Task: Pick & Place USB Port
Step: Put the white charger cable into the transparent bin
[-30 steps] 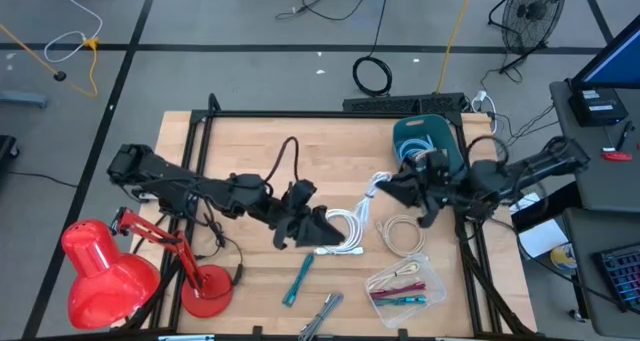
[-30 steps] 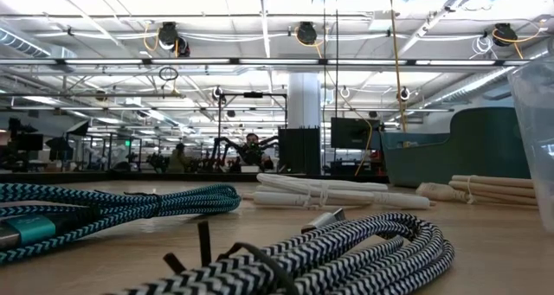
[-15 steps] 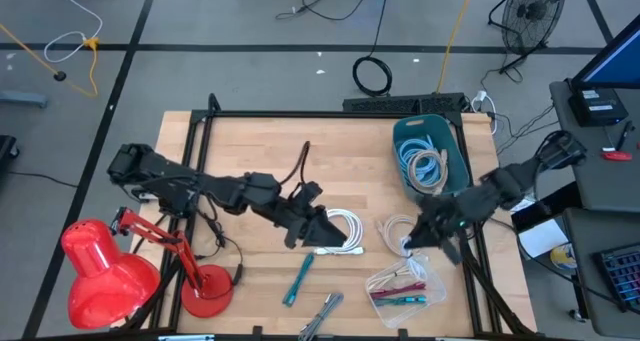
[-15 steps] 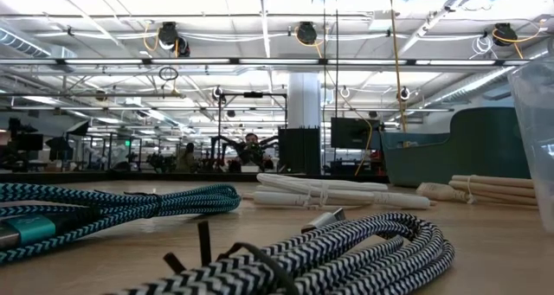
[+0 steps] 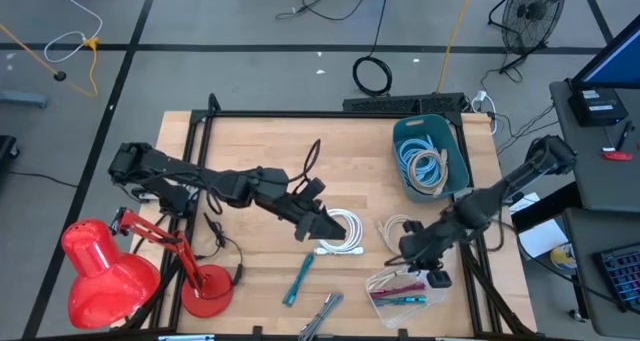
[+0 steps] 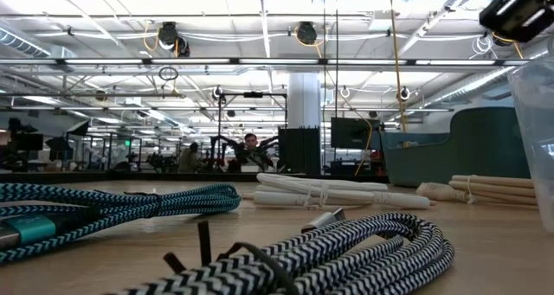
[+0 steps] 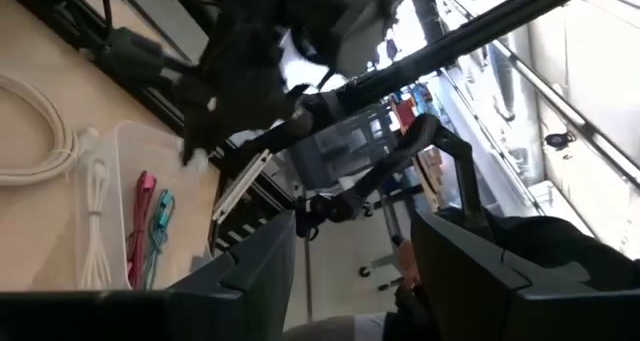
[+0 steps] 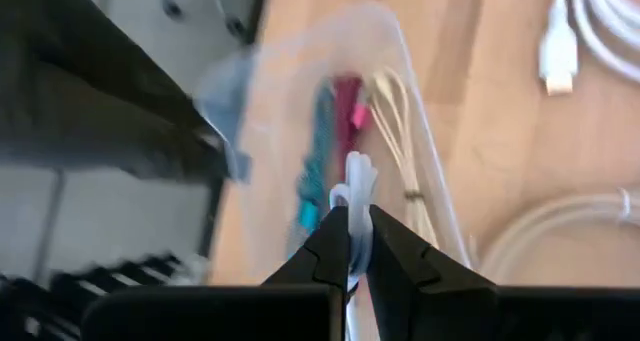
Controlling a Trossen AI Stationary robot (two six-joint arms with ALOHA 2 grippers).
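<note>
**Right wrist view: our fingers pinch a white cable over the clear tray**

Right wrist view shows us the right gripper (image 8: 349, 243) with its two dark fingers nearly together, clamped on a thin white cable (image 8: 357, 186) whose looped end sticks up between the tips. We see the cable as pale, slim and bent into a small loop just past the fingertips. Beyond it lies a clear plastic tray (image 8: 415, 131) holding a teal cable, a pink cable and a cream cable side by side.

From the high view we place our right gripper (image 5: 415, 251) at the near right of the wooden table (image 5: 250, 151), just above the clear tray (image 5: 385, 284), with a beige coiled cable (image 5: 392, 226) beside it. The teal bin (image 5: 455, 156) at the far right holds light coiled cables.

Our left gripper (image 5: 318, 226) reaches to the table's middle, over a white coiled cable (image 5: 345, 231). In the left wrist view its fingers (image 7: 250, 266) stand well apart with nothing between them.

A teal cable (image 5: 297, 279) and a black-and-white cable (image 5: 322, 314) lie near the front edge, and a red lamp (image 5: 105, 271) stands at the near left corner.
</note>
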